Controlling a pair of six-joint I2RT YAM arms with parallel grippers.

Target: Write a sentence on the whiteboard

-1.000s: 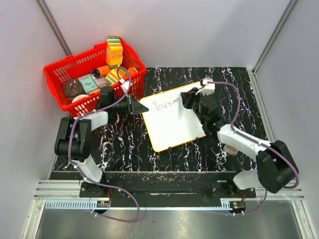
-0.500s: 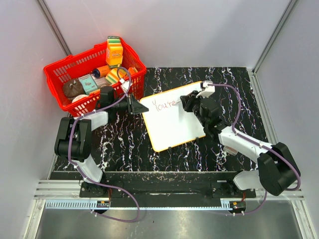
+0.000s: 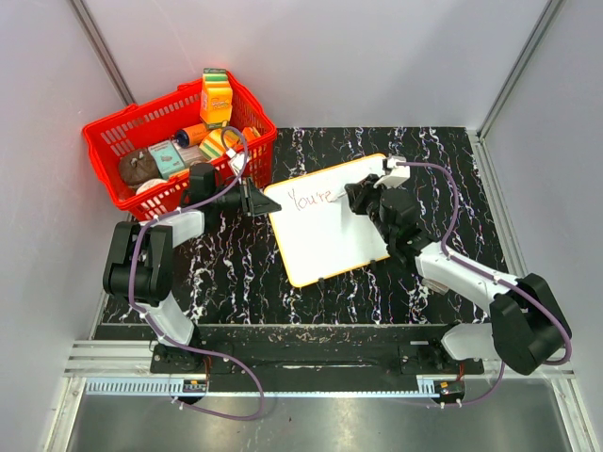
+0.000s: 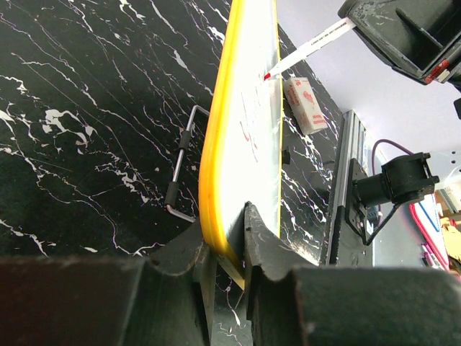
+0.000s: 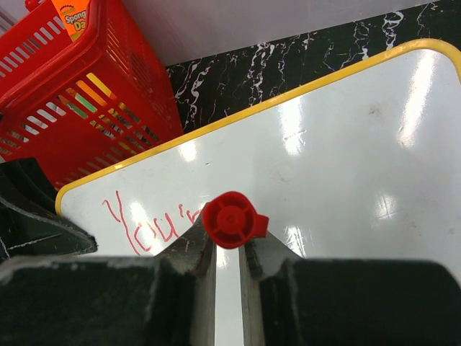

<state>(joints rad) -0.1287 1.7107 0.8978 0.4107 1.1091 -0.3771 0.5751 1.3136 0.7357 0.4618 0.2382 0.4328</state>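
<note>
- The whiteboard [image 3: 325, 240] sits mid-table, turned at an angle, with its upper-left corner pointing toward the basket. It's white with a thin yellow rim.
- The sentence [image 3: 311, 199] so far is just red cursive near the top-left of the board. It reads "You're" from the top camera. On the right wrist cam the end of it hides behind the marker.
- The red marker [image 5: 234, 219] has its red end cap facing the right wrist cam. From the left wrist cam its white barrel slants down, with the red tip right at the board surface just past the lettering.
- The right gripper [image 5: 229, 249] has its jaws pinched narrow around the marker barrel and hangs over the board's upper right part.
- The left gripper [image 4: 225, 249] is clamped on the board's rim at the corner by the basket, with one finger on each face and barely any gap.
- A red basket [image 3: 104, 132] sits at the table's far-left corner, just beyond that corner of the board. It's stuffed with groceries, and an orange carton [image 3: 216, 99] stands tall at the back.
- The table [image 3: 236, 273] has a black top with white marble veins.
</note>
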